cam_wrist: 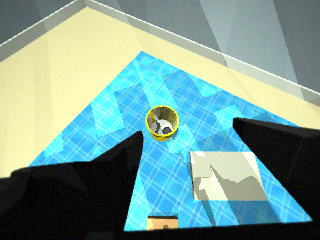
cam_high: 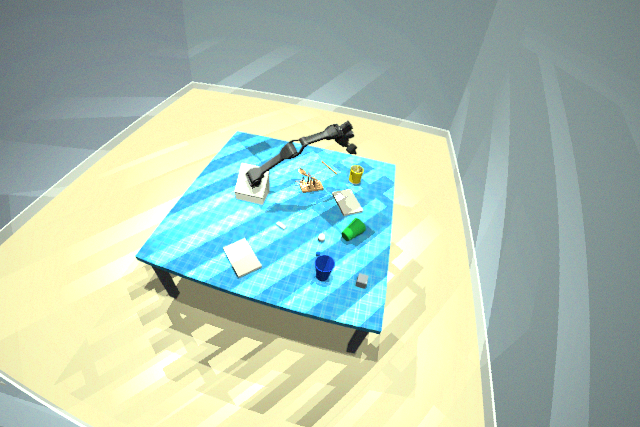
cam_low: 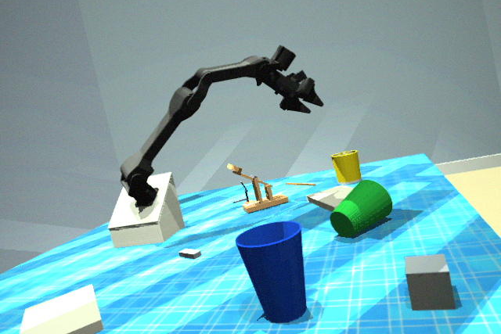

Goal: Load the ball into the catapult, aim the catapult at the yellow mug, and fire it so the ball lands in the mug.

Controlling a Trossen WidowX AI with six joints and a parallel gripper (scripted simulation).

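My gripper (cam_high: 350,144) (cam_low: 309,105) (cam_wrist: 185,128) is open and empty, held high above the table's far side. The yellow mug (cam_high: 355,174) (cam_low: 346,167) (cam_wrist: 162,124) stands upright below and ahead of it. In the wrist view a pale round shape shows inside the mug; I cannot tell what it is. The wooden catapult (cam_high: 313,182) (cam_low: 261,195) (cam_wrist: 162,222) stands left of the mug, with its arm raised. A small white ball (cam_high: 321,237) lies on the blue table (cam_high: 206,215) (cam_low: 424,201) near the green cup.
A green cup (cam_high: 354,229) (cam_low: 361,209) lies on its side. A blue cup (cam_high: 324,267) (cam_low: 275,269) stands upright, with a grey cube (cam_high: 361,280) (cam_low: 428,281) near it. White slabs (cam_high: 347,201) (cam_low: 327,197) (cam_wrist: 227,176) lie about; one slab (cam_high: 241,257) (cam_low: 60,314) is near the front. A thin stick (cam_high: 329,167) (cam_low: 300,184) lies by the mug.
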